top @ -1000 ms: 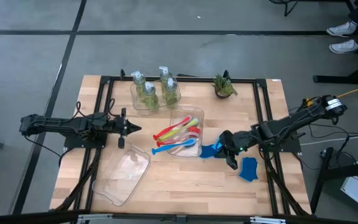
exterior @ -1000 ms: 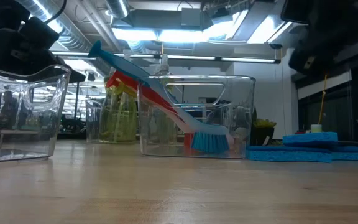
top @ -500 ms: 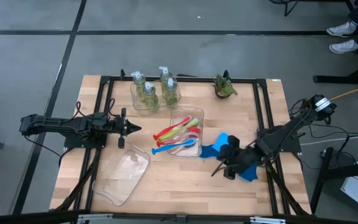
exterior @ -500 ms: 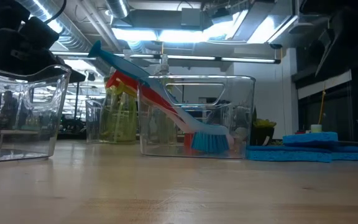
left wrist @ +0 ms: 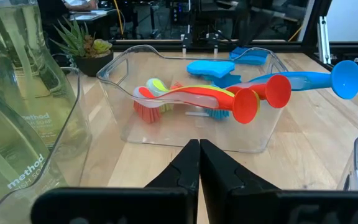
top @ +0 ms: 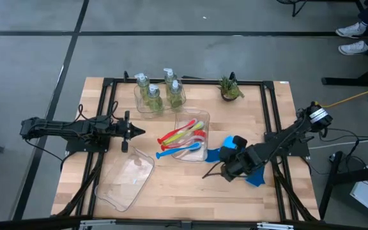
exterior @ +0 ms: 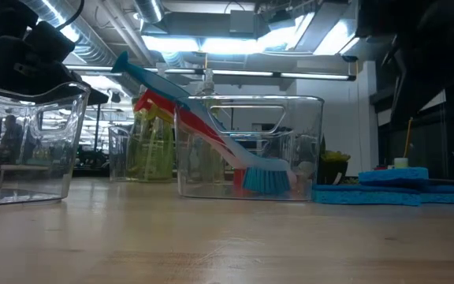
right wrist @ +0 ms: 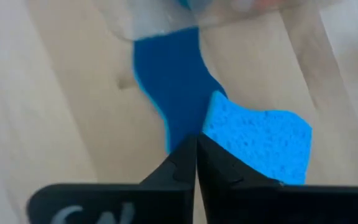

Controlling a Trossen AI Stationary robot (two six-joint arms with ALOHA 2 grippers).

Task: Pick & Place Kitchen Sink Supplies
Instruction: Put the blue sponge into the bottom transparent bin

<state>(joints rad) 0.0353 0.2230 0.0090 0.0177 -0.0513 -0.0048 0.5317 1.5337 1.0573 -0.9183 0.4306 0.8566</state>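
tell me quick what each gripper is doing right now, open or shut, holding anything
Left gripper: shut, holding nothing, facing the tray of brushes.
Right gripper: shut, empty, just above the blue sponge pieces.

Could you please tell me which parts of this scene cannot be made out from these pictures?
- High view: the right gripper and dark arm cover part of the flat blue sponge pieces, so their count is unclear.
- Right wrist view: the clear plastic tray is cut off by the edge and blurred.
- Low view: the left gripper's fingers can't be made out; only dark arm parts at the upper left corner.
- Left wrist view: the clear pump bottle of yellow-green liquid is cut off, its pump hidden.
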